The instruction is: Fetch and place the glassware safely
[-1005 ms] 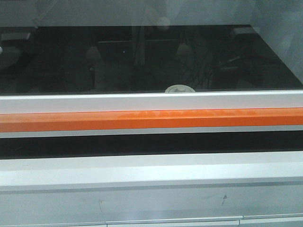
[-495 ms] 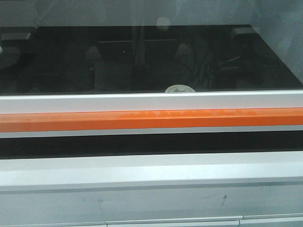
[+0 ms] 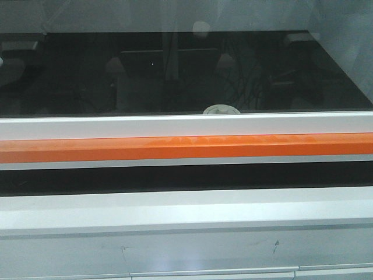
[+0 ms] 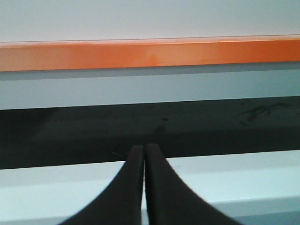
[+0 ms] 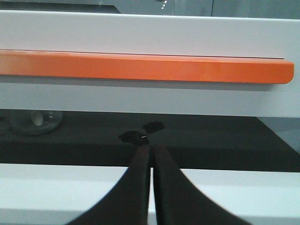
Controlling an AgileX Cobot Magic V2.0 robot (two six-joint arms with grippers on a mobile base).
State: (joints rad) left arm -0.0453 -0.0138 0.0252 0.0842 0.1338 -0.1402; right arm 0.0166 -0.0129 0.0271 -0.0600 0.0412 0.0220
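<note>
The glassware shows in the front view only as a cream-white round lid peeping above the white frame, behind the dark glass pane. In the right wrist view a squat clear glass jar stands at the far left on the dark floor under the orange bar, well left of my right gripper. That gripper is shut with nothing in it, hanging over the white front ledge. My left gripper is shut and empty too, before the same dark opening. No glassware shows in the left wrist view. Neither gripper appears in the front view.
An orange bar runs across the cabinet front under a white frame, with a low dark slot beneath it. A white ledge lies below the slot. Dark blotches mark the floor ahead of the right gripper.
</note>
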